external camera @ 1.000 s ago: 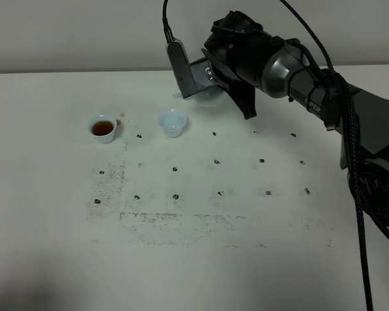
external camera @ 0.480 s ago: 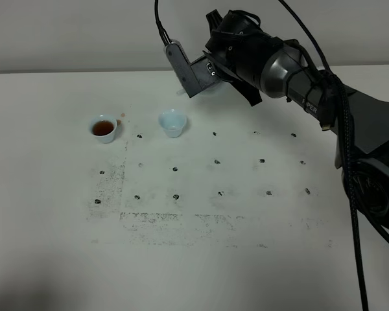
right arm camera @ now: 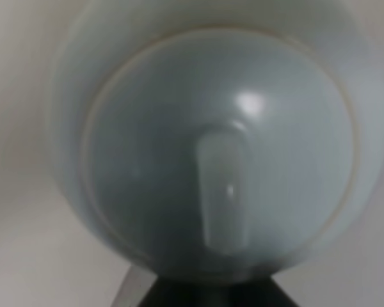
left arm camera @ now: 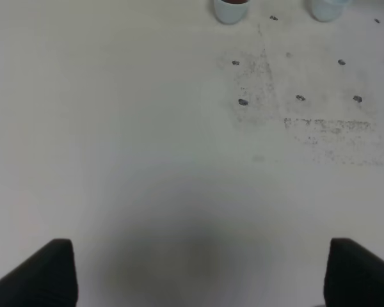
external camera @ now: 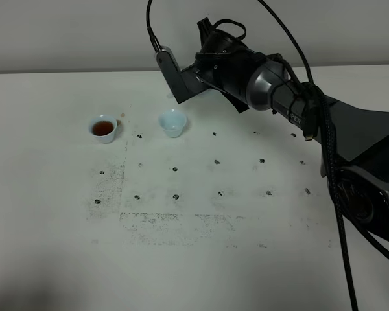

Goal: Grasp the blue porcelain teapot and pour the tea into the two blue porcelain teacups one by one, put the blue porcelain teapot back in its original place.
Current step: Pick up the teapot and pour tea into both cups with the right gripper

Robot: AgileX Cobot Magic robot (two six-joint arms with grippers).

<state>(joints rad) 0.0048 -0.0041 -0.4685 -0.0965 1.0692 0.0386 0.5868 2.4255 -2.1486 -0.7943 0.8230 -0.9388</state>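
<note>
The blue porcelain teapot (right arm camera: 211,147) fills the right wrist view, pale blue and blurred, with its loop handle toward the camera. My right gripper (right arm camera: 205,291) is shut on it at the handle. In the exterior view the right arm (external camera: 246,71) hangs above the far middle of the table and hides the teapot. One teacup (external camera: 104,128) holds dark tea. The other teacup (external camera: 172,122) shows only pale blue inside and lies just below and left of the right wrist. My left gripper (left arm camera: 198,275) stands open over bare table, far from both cups.
The white table (external camera: 194,246) bears a grid of small dark marks (external camera: 216,162) and a scuffed grey patch near its middle. A pale wall runs behind the far edge. Black cables (external camera: 337,168) trail along the right arm.
The right arm has swung left and turned at the wrist, bringing the teapot closer above the pale teacup. The teapot's edge no longer shows under the arm. Cups and left gripper are still.
</note>
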